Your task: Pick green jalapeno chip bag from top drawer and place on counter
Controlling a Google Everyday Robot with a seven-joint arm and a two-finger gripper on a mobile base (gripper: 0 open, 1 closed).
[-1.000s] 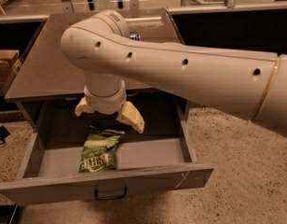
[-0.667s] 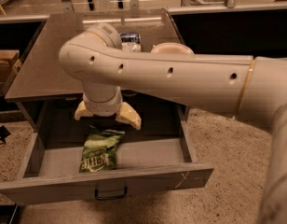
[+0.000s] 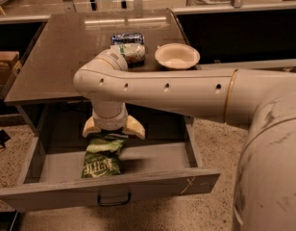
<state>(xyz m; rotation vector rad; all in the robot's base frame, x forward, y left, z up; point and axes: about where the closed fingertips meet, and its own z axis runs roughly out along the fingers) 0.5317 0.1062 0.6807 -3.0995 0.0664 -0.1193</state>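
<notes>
The green jalapeno chip bag lies flat on the floor of the open top drawer, left of centre, its dark lettered end near the front panel and its paler end pointing far. That pale end now sits between the two cream fingers of the claw, which stands spread wide, one finger at each side of the bag's far edge. Whether the fingers already touch the foil I cannot tell.

A second ago the claw hung higher, above the bag's far end; it has since dropped until the fingertips straddle the bag. The bag itself has not shifted. I judge the descent still under way and the closing pinch due next, so lifting and carrying remain undone.

The arm reaches in from the right across the desk, where a white bowl and a blue-and-white packet stand right of centre.
</notes>
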